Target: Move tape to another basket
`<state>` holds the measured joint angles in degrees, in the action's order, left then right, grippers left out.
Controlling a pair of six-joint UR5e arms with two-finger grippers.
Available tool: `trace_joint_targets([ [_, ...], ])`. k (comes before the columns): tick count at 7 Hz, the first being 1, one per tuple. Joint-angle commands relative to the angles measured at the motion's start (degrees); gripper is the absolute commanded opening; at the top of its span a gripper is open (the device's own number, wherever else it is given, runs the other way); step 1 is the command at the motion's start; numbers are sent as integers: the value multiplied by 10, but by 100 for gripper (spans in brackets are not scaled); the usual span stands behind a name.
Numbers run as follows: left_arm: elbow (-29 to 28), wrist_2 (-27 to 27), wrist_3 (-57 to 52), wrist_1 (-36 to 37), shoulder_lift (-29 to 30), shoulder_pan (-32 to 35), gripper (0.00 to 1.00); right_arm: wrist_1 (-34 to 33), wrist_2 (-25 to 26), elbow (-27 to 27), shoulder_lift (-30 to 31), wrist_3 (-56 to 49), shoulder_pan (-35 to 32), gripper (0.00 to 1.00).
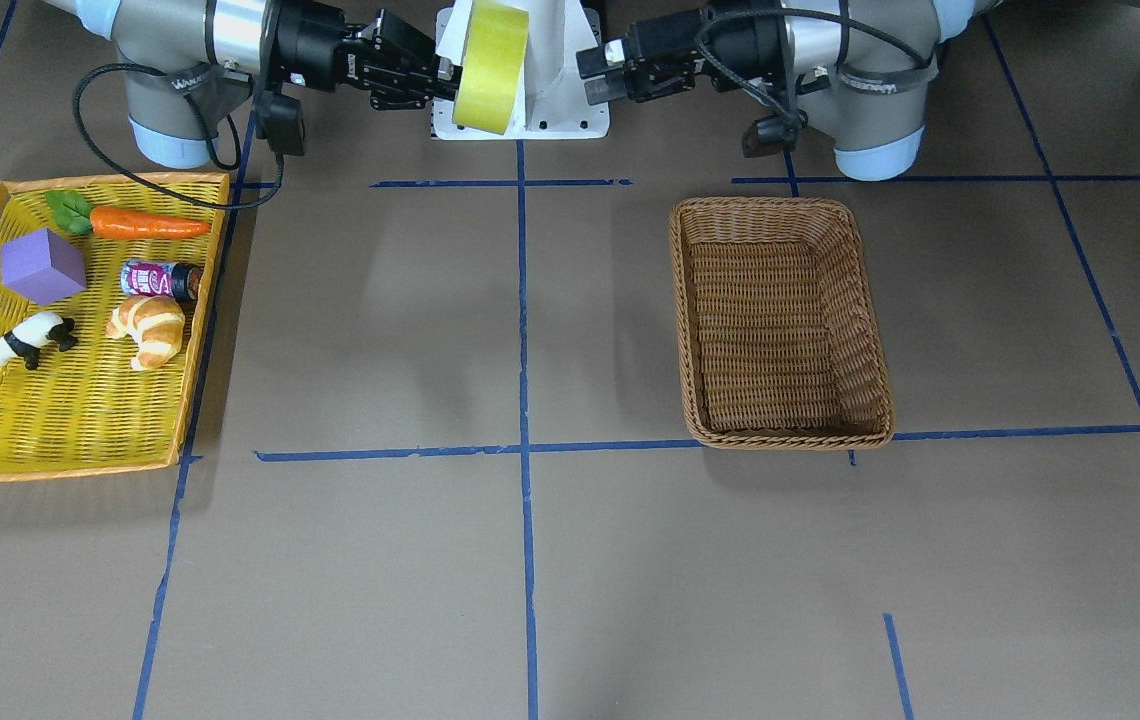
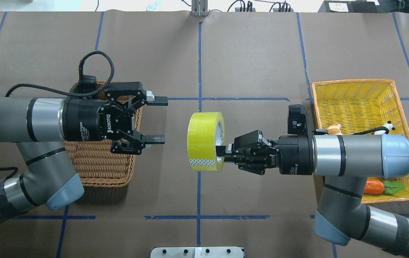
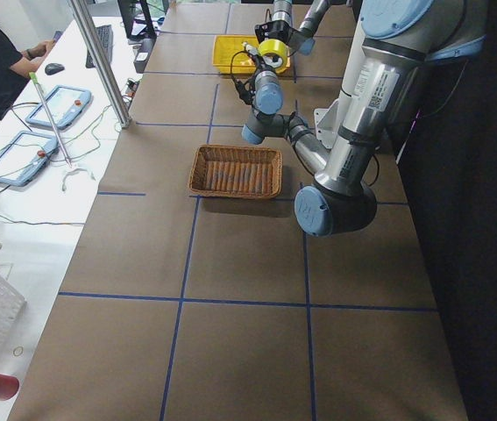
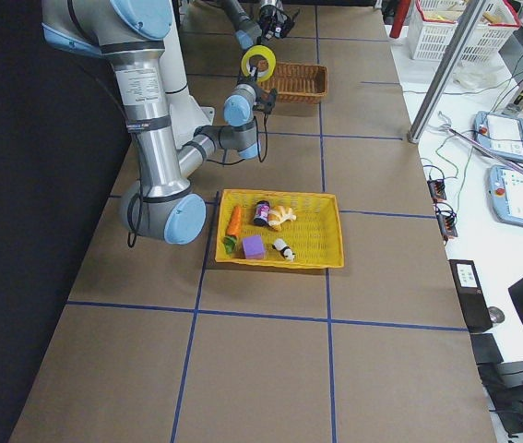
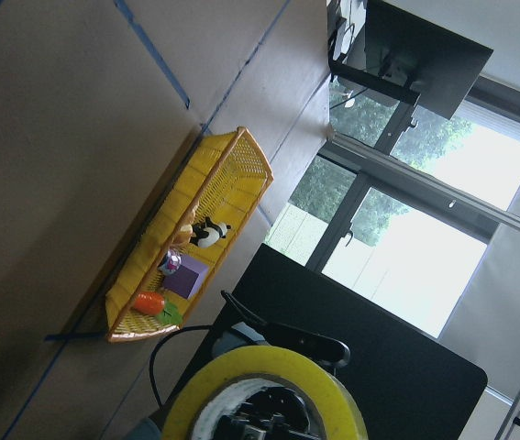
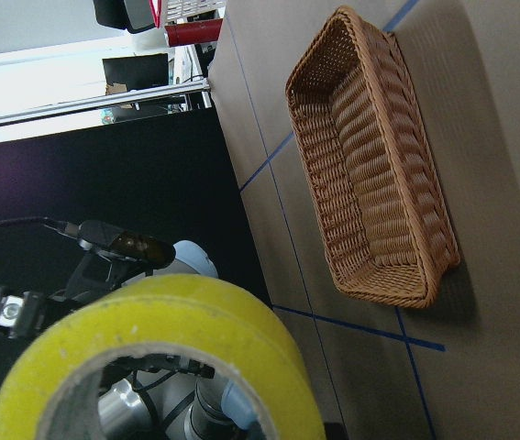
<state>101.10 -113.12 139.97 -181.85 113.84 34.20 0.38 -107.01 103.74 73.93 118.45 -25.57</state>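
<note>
Half the basket [image 2: 97, 168] under left arm [image 2: 46, 120] — tape [image 2: 203, 139] half-masks right gripper [image 2: 222, 150].

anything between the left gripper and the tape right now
Nothing visible. The open left gripper faces the tape across bare air. Only the right gripper holds it, from the far side. The basket is empty.

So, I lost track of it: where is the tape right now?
In the overhead view the tape is held aloft mid-table by the right gripper, between it and the open left gripper, short of the wicker basket.
</note>
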Motion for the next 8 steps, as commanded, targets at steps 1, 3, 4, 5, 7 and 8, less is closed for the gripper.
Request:
trace_joint_targets([
  [1,2,22,-1,-1,9,-26,100,1,6,-2,-4,-1,24,1],
  [3,2,24,-1,-1,16,-37,100,1,23,-3,-7,-3,40,1],
  [4,2,39,0,-2,16,-48,100,1,29,-3,-9,-4,46,1],
  [5,2,52,-1,-2,17,-56,100,1,29,-3,-9,-4,46,1],
  [7,2,52,-1,-2,20,-57,100,1,29,-3,-13,-4,47,1],
  [8,2,53,-2,-2,20,-58,100,1,30,-3,-14,-4,47,2],
])
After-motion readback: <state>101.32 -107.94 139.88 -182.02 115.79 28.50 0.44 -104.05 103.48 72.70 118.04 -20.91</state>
